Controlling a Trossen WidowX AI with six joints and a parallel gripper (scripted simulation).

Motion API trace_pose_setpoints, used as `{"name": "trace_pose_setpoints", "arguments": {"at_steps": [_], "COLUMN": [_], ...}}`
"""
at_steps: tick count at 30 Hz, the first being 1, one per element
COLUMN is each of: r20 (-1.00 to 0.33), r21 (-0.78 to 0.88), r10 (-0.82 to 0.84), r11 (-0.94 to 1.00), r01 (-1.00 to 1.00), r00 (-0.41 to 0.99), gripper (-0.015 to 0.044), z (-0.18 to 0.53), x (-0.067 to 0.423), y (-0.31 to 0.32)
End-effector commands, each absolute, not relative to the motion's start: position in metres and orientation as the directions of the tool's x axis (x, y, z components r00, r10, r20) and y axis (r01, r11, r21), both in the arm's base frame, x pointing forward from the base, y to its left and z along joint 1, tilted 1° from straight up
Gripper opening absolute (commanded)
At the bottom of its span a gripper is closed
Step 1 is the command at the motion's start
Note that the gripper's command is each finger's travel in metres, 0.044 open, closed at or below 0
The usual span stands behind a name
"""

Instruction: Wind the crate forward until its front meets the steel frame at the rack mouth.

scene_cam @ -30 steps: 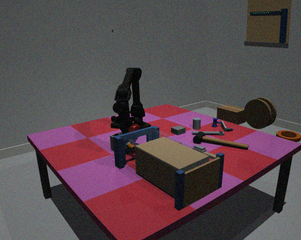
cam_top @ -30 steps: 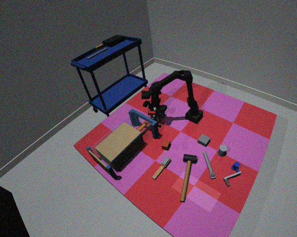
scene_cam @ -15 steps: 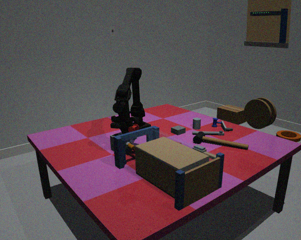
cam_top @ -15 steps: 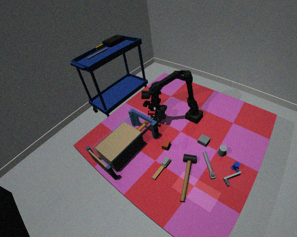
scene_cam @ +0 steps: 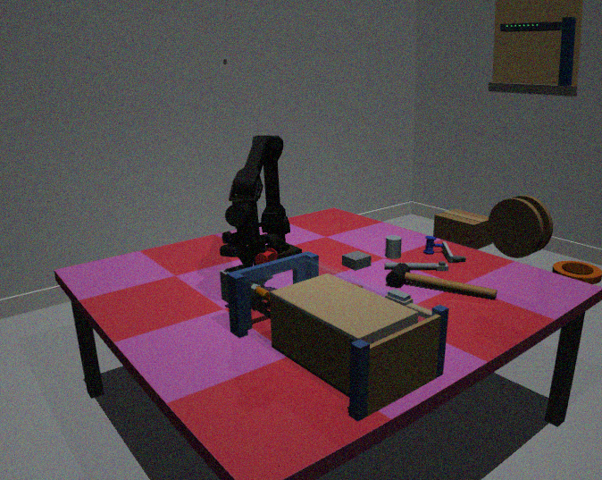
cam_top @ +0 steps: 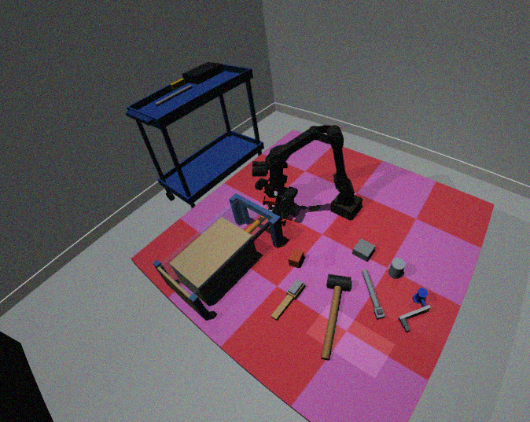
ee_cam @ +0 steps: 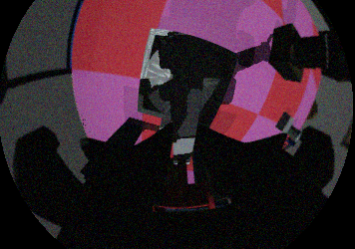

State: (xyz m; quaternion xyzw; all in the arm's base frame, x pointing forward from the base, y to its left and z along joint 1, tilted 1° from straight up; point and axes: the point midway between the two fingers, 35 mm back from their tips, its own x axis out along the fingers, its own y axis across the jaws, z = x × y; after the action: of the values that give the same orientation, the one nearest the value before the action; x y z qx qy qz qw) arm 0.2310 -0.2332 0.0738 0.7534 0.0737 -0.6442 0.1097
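Arm (cam_top: 312,142) bent over and down, gripper (cam_top: 284,204) low behind the blue steel frame (cam_top: 241,204) at the rack mouth — closed on something; from the pictures it looks like the winch handle (ee_cam: 186,110), a dark bar running down between the fingers in the wrist view, but the part is too dark to make out fully. Winch (scene_cam: 265,256) shows as a small red piece just behind the frame, under the gripper. Crate (cam_top: 211,251) sits flat inside the rack, its front near the frame — touching or not, cannot tell. An orange strap (cam_top: 254,225) runs from the crate through the frame. On the checkered bench (cam_top: 453,214), well apart to the right: hammer (cam_top: 333,313), grey block (cam_top: 363,248), grey cylinder (cam_top: 396,267), blue knob (cam_top: 421,294), small brown block (cam_top: 296,257). Blue cart (cam_top: 244,71) stands by the far wall.
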Motion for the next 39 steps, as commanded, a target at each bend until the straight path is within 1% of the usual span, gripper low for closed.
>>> {"name": "trace_pose_setpoints", "arguments": {"at_steps": [1, 4, 11, 15, 23, 27, 35, 39], "r20": [-0.988, -0.988, -0.988, -0.988, -0.988, -0.988, -0.988, -0.988], "r21": [0.068, 0.07, 0.07, 0.07, 0.07, 0.07, 0.07, 0.069], "r10": [-0.028, -0.019, -0.017, -0.011, -0.011, -0.017, -0.017, -0.023], "r11": [-0.962, -0.942, -0.938, -0.922, -0.921, -0.937, -0.937, -0.951], "r01": [0.264, 0.328, 0.339, 0.381, 0.384, 0.344, 0.344, 0.302], "r00": [0.154, 0.155, 0.155, 0.155, 0.155, 0.155, 0.155, 0.155], "gripper": [0.0, 0.0, 0.0, 0.0, 0.0, 0.0, 0.0, 0.0], "z": [0.0698, 0.0697, 0.0699, 0.0698, 0.0701, 0.0701, 0.0701, 0.0701], "x": [0.2314, 0.2303, 0.2303, 0.2295, 0.2296, 0.2304, 0.2305, 0.2312], "y": [-0.2341, -0.2311, -0.2309, -0.2291, -0.2292, -0.231, -0.2311, -0.2329]}}
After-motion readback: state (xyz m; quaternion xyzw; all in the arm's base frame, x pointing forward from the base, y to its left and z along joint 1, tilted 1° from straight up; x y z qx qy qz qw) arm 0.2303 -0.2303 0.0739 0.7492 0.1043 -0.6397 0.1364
